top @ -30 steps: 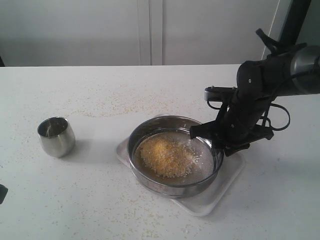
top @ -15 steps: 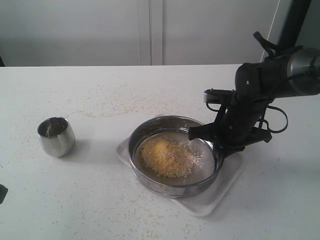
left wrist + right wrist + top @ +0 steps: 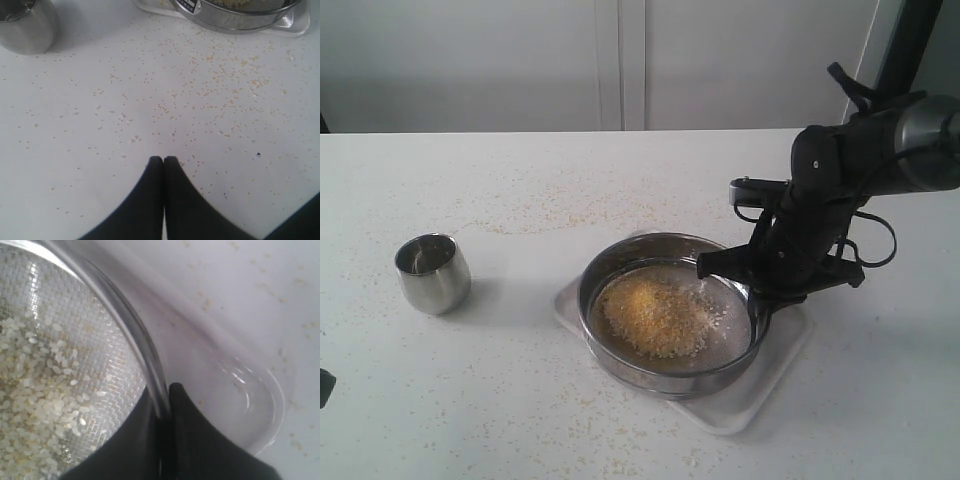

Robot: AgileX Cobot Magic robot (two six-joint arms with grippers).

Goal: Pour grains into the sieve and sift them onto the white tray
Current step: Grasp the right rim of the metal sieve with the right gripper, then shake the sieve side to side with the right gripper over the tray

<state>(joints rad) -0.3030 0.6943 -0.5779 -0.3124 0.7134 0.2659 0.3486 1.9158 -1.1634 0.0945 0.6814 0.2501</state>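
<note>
The sieve (image 3: 665,377), a wide steel ring with a mesh bottom, rests on the white tray (image 3: 762,383). Yellow-orange and whitish grains (image 3: 655,315) lie heaped on its mesh. My right gripper (image 3: 757,294) is at the sieve's right rim. In the right wrist view the right gripper (image 3: 161,395) is shut on the sieve's rim (image 3: 122,312), one finger inside over the mesh and one outside over the tray (image 3: 225,360). Whitish grains (image 3: 35,390) cover the mesh there. My left gripper (image 3: 163,159) is shut with nothing in it, well above the table away from the sieve (image 3: 235,16).
A small rounded steel cup (image 3: 432,272) stands upright on the left of the table, apart from the tray. Spilled grains (image 3: 210,90) are scattered over the tabletop around the tray and the cup (image 3: 22,27). A wall runs behind the table's far edge.
The right gripper's jaws have closed onto the sieve's right rim. The sieve has shifted very slightly on the tray. The left gripper and the cup have not moved.
</note>
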